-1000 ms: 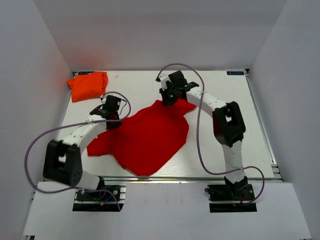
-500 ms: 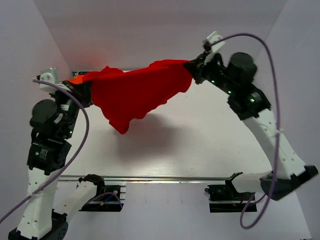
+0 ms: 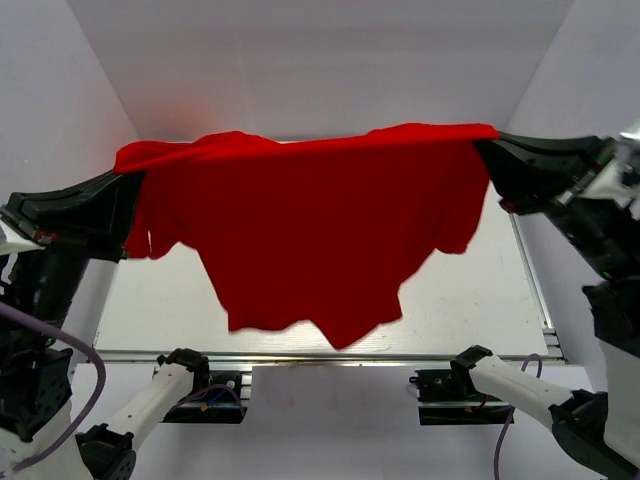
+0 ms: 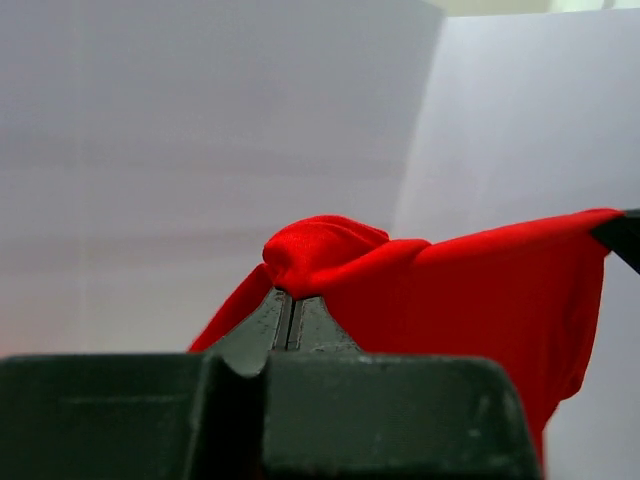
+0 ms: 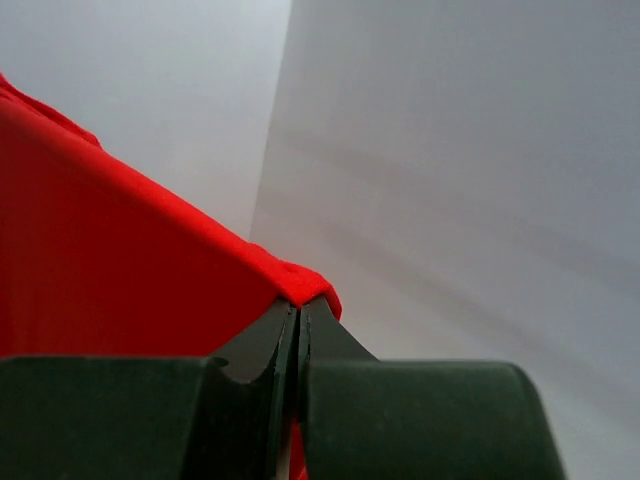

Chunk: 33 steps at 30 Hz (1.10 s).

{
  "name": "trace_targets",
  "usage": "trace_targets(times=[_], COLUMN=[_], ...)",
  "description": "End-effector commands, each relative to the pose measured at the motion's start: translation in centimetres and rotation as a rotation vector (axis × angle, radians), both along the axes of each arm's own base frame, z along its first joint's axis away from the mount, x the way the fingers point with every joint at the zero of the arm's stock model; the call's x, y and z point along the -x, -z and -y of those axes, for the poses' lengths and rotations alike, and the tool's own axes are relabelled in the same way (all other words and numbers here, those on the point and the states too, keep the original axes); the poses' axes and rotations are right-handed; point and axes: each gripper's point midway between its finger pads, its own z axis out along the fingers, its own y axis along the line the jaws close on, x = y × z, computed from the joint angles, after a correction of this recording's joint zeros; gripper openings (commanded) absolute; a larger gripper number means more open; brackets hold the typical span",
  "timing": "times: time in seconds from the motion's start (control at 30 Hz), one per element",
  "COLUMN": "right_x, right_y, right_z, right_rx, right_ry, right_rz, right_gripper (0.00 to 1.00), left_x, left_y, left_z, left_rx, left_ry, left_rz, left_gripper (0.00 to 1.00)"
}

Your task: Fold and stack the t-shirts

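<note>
1. White flat table (image 3: pixel 470 310): its far part is hidden behind the shirt.
2. Bright red soft cotton t-shirt (image 3: pixel 310 220): hangs spread above the table.
3. Left end effector (image 4: pixel 290 297): pressed together, pinching the shirt's bunched left corner.
4. Right end effector (image 5: pixel 300 305): likewise pinching the shirt's right corner.

The t-shirt (image 3: pixel 310 230) hangs spread between the two claws, well above the surface (image 3: pixel 470 300); the left claw (image 3: pixel 128 190) pinches its upper left corner, the right claw (image 3: pixel 484 150) its upper right corner; its lower edge droops lowest at the middle, over the surface's near edge.
</note>
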Motion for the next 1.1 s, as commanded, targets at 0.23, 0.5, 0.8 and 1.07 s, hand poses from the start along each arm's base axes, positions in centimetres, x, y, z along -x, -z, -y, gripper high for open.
trace_targets(times=[0.23,0.5,0.8,1.07], right_x=[0.3,-3.8,-2.8,0.0], right_y=[-3.3,-1.2,-0.8,-0.2], right_z=[6.1,5.8,4.1,4.1], right_rx=[-0.135,-0.078,-0.050,-0.060], right_ry=[0.269,0.382,0.281,0.199], right_rz=[0.052,0.000,0.023,0.061], right_gripper=[0.00,0.00,0.00,0.00], left_x=[-0.1,-3.3,-3.8,-2.6], left_y=[-1.0,0.0,1.1,1.1], left_z=[-0.2,0.7,0.9,0.4], left_rx=[-0.024,-0.049,-0.068,-0.079], left_ry=[-0.022,-0.027,-0.027,-0.036], left_rz=[0.012,-0.047,-0.066,-0.049], left_gripper=[0.00,0.00,0.00,0.00])
